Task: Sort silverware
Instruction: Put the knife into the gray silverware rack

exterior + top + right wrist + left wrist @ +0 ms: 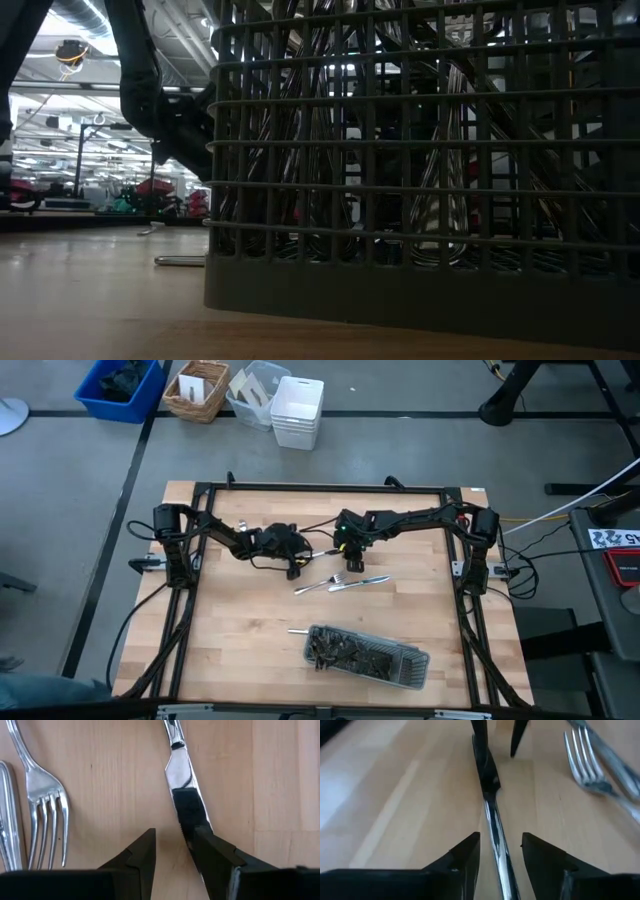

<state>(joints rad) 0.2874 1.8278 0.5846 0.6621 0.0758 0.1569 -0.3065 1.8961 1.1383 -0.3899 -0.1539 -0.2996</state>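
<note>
A silver knife (492,820) lies flat on the wooden table between my two grippers. My left gripper (500,837) is open, with one finger on each side of the knife's handle and a gap on both sides. My right gripper (172,832) is open and points down at the knife's blade end (179,775). A fork (45,800) and another silver piece (362,581) lie on the table just in front, on the tray's side. The dark mesh tray (365,655), near the front edge, holds several pieces of silverware. My right gripper comes from above, and one finger (210,855) stands over the knife's blade (187,805), covering its tip. I cannot tell whether that finger touches the blade. The knife lies flat on the table.
One silver piece (297,630) lies by the tray's left end. In the low view the tray's wall (420,300) fills most of the picture. Bins and a basket (195,390) stand on the floor beyond the far edge. Bare wood lies to the left and right of the tray.
</note>
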